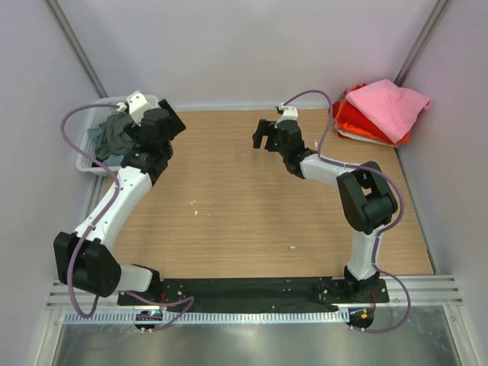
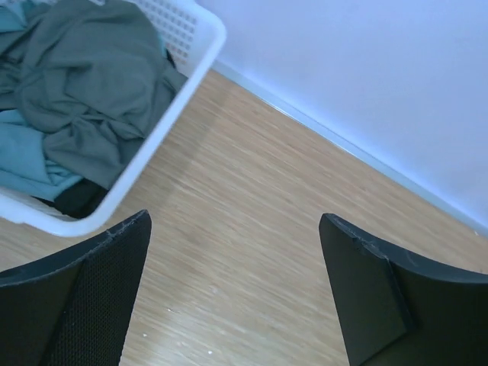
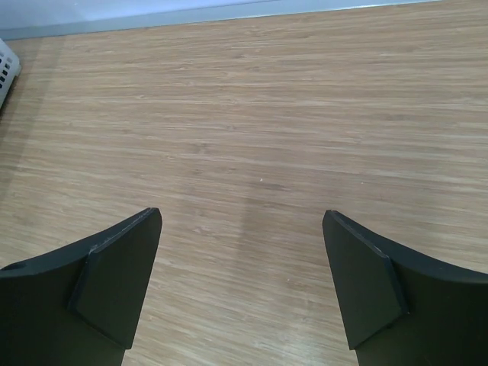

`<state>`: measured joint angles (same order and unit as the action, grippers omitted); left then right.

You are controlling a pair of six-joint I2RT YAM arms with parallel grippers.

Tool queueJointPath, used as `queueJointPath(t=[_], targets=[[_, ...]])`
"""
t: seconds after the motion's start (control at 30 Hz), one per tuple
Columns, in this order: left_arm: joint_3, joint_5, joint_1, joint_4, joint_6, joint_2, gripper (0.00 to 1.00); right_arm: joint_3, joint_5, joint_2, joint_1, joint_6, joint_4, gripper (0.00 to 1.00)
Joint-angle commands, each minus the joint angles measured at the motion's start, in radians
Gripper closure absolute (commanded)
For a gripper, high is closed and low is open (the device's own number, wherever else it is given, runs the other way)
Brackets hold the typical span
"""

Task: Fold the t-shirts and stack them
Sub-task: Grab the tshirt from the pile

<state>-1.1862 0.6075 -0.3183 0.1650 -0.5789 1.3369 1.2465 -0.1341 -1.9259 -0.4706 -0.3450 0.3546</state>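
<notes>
A white lattice basket (image 1: 88, 160) stands at the far left and holds crumpled t-shirts: a charcoal-grey one (image 2: 84, 84) on top, a teal-grey one (image 2: 23, 156) under it and a dark one (image 2: 76, 200) at the bottom. A folded stack lies at the far right corner, with a pink shirt (image 1: 389, 107) on top of red and orange ones (image 1: 354, 122). My left gripper (image 1: 174, 120) hovers just right of the basket, open and empty (image 2: 235, 221). My right gripper (image 1: 259, 136) is over the bare wooden table at the far middle, open and empty (image 3: 242, 216).
The wooden table (image 1: 252, 206) is walled at the back and on both sides. The basket's rim (image 2: 179, 99) lies close to my left fingers. A corner of the basket (image 3: 6, 69) shows at the left edge of the right wrist view.
</notes>
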Motion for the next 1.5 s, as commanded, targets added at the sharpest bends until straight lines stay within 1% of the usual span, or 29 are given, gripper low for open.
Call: queueJointPath(t=[0.0, 0.07, 0.17, 0.23, 0.43, 0.47, 0.5, 0.53, 0.57, 0.6, 0.67, 0.7, 0.77, 0.83, 0.93, 1.03, 1.23, 1.3, 1.33, 1.37, 1.4, 1.43, 1.47], targets=[[-0.099, 0.049, 0.102, 0.103, -0.074, 0.06, 0.09, -0.01, 0.03, 0.077, -0.007, 0.009, 0.095, 0.07], [-0.156, 0.003, 0.169, 0.168, -0.102, 0.11, 0.11, -0.001, 0.059, 0.074, -0.007, 0.008, 0.086, 0.07], [-0.257, -0.008, 0.231, 0.191, -0.114, 0.175, 0.11, 0.008, 0.105, 0.065, -0.005, 0.006, 0.086, 0.07], [-0.294, -0.023, 0.26, 0.202, -0.114, 0.206, 0.11, 0.011, 0.108, 0.059, -0.005, 0.001, 0.086, 0.07], [-0.435, -0.103, 0.37, 0.217, -0.118, 0.376, 0.11, 0.013, 0.088, 0.059, -0.007, 0.0, 0.083, 0.07], [-0.487, -0.116, 0.38, 0.228, -0.11, 0.442, 0.11, 0.014, 0.08, 0.056, -0.007, 0.0, 0.075, 0.07], [-0.524, -0.135, 0.389, 0.246, -0.105, 0.476, 0.12, 0.022, 0.073, 0.054, -0.007, 0.001, 0.07, 0.07], [-0.567, -0.135, 0.406, 0.273, -0.098, 0.513, 0.12, 0.028, 0.065, 0.05, -0.005, 0.001, 0.063, 0.07], [-0.657, -0.138, 0.413, 0.334, -0.09, 0.557, 0.12, 0.034, 0.05, 0.048, -0.005, 0.001, 0.043, 0.07], [-0.699, -0.143, 0.418, 0.359, -0.082, 0.629, 0.13, 0.042, 0.047, 0.045, -0.005, 0.001, 0.037, 0.07], [-0.797, -0.155, 0.43, 0.408, -0.064, 0.697, 0.14, 0.045, 0.037, 0.042, -0.002, 0.001, 0.027, 0.07], [-0.825, -0.161, 0.433, 0.421, -0.062, 0.756, 0.15, 0.047, 0.039, 0.042, -0.003, 0.0, 0.027, 0.07], [-0.88, -0.179, 0.436, 0.441, -0.062, 0.801, 0.15, 0.051, 0.039, 0.038, 0.001, -0.008, 0.021, 0.07], [-0.92, -0.189, 0.438, 0.445, -0.055, 0.864, 0.16, 0.062, 0.042, 0.03, 0.003, -0.012, 0.009, 0.07], [-0.967, -0.161, 0.438, 0.5, -0.07, 0.935, 0.17, 0.074, 0.039, 0.022, 0.006, -0.015, -0.009, 0.07], [-0.958, -0.138, 0.443, 0.518, -0.102, 0.962, 0.17, 0.083, 0.039, 0.013, 0.015, -0.025, -0.019, 0.07], [-0.929, -0.141, 0.452, 0.473, -0.11, 0.978, 0.19, 0.093, 0.076, -0.004, 0.041, -0.066, -0.026, 0.07], [-0.94, -0.146, 0.455, 0.467, -0.102, 0.995, 0.23, 0.094, 0.079, -0.005, 0.046, -0.077, -0.026, 0.07], [-0.951, -0.158, 0.459, 0.458, -0.093, 1.001, 0.27, 0.094, 0.082, -0.007, 0.05, -0.08, -0.028, 0.07], [-0.955, -0.173, 0.461, 0.453, -0.088, 1.012, 0.37, 0.094, 0.086, -0.008, 0.053, -0.084, -0.026, 0.07], [-0.963, -0.176, 0.461, 0.455, -0.084, 1.019, 0.45, 0.097, 0.091, -0.012, 0.055, -0.086, -0.026, 0.07], [-0.975, -0.178, 0.463, 0.453, -0.079, 1.025, 0.57, 0.099, 0.094, -0.015, 0.059, -0.095, -0.029, 0.07], [-0.981, -0.183, 0.463, 0.452, -0.073, 1.028, 0.74, 0.102, 0.099, -0.022, 0.061, -0.097, -0.031, 0.07]])
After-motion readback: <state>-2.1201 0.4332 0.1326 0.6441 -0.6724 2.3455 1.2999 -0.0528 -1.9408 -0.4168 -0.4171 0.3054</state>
